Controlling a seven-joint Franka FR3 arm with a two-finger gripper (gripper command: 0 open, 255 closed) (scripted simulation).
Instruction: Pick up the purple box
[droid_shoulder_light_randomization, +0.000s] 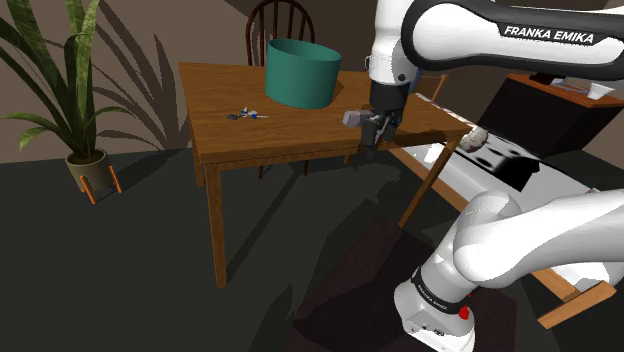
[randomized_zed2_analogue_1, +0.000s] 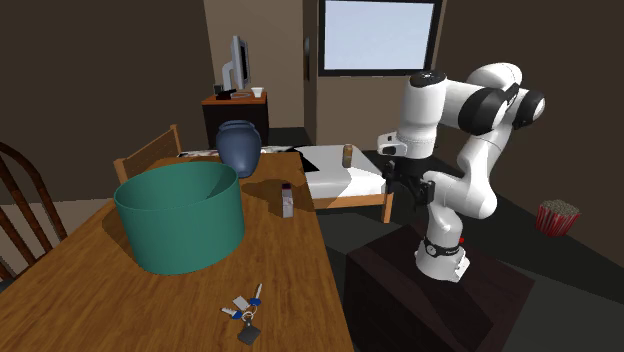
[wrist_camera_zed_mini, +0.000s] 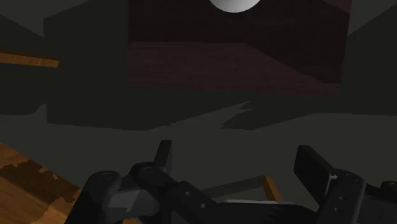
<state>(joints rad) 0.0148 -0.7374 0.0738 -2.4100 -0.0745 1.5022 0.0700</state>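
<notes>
2 fingers (wrist_camera_zed_mini: 164, 158) of the pincer (wrist_camera_zed_mini: 235, 153) stand apart, released, off the table's (randomized_zed2_analogue_1: 300, 280) edge. Purple box (randomized_zed2_analogue_1: 287, 200) lies on its side near the teal tub (randomized_zed2_analogue_1: 180, 220).

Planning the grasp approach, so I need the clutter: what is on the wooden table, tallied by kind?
Teal tub: 1
Dark blue vase: 1
Small box: 1
Bunch of keys: 1
Total: 4

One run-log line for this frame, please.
hand: open, empty, beside table edge | small box: on its side on table, untouched | stage: pre-grasp
</notes>
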